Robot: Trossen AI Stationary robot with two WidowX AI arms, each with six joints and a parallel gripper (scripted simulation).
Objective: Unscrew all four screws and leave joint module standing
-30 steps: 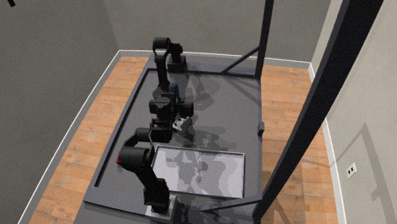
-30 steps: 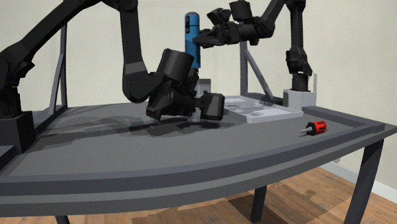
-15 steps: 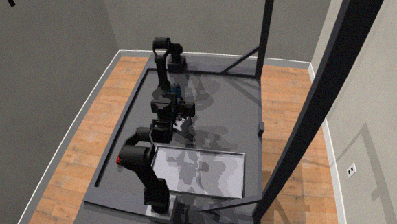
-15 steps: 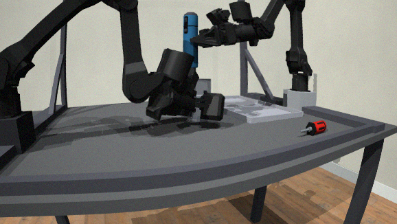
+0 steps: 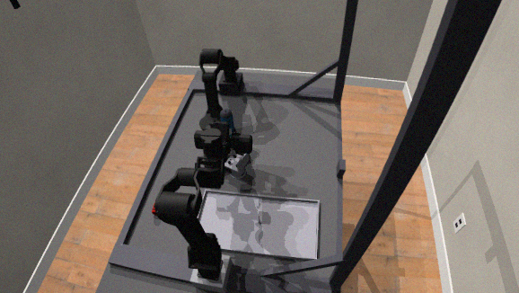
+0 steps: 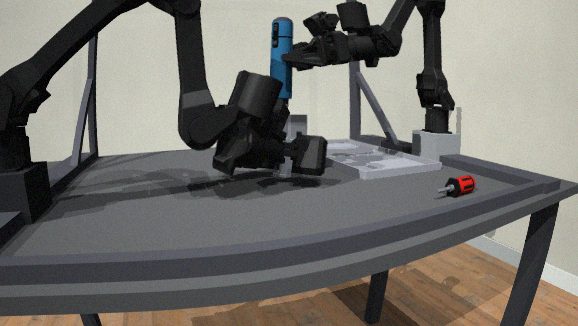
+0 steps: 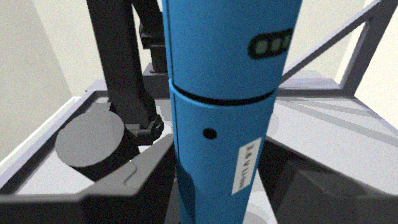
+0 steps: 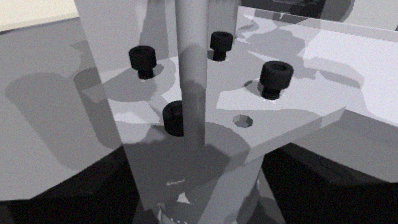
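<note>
Left tool (image 5: 227, 131) (image 6: 284, 59) (image 7: 217, 150) raised, right tool (image 5: 237, 157) (image 6: 286, 162) (image 8: 207, 167) low, wrist angled down, both sets of fingers clamped.
</note>
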